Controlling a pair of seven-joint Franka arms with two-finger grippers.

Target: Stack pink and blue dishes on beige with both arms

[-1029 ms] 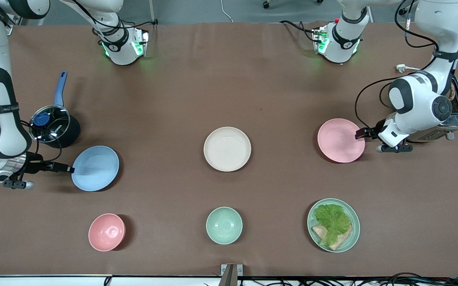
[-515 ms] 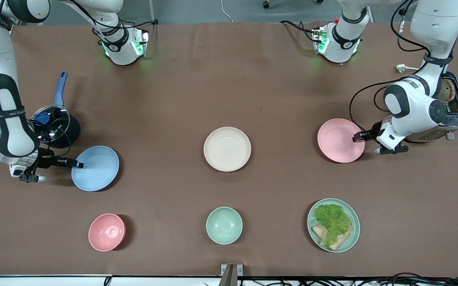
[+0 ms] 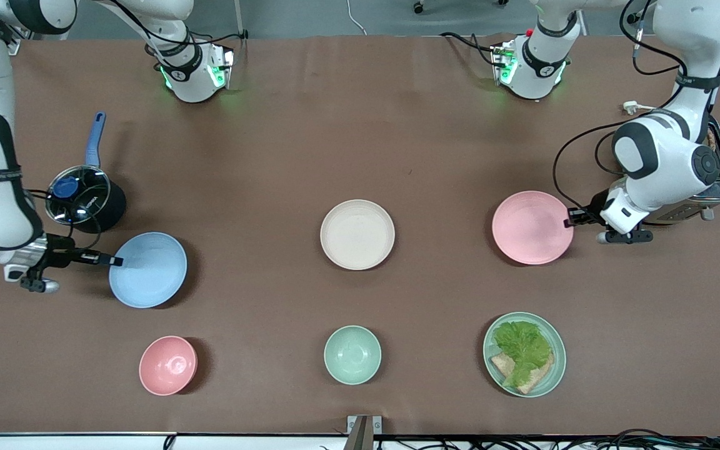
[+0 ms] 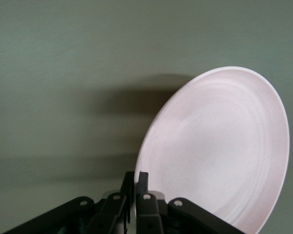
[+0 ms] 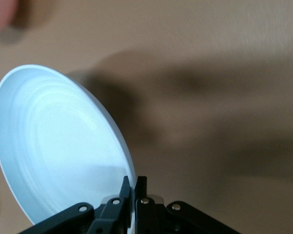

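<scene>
Two plates are up: the left gripper (image 3: 569, 220) pinches the pink plate (image 3: 532, 227), the right gripper (image 3: 112, 260) pinches the blue plate (image 3: 149, 270). The beige plate (image 3: 357, 234) sits between them mid-table, pink looks slightly closer.

Front: high, across the table (image 3: 360, 144), facing the arm bases.
Left wrist: close on pink plate (image 4: 224, 151) (image 3: 532, 227).
Right wrist: close on blue plate (image 5: 53, 151) (image 3: 147, 270).
</scene>
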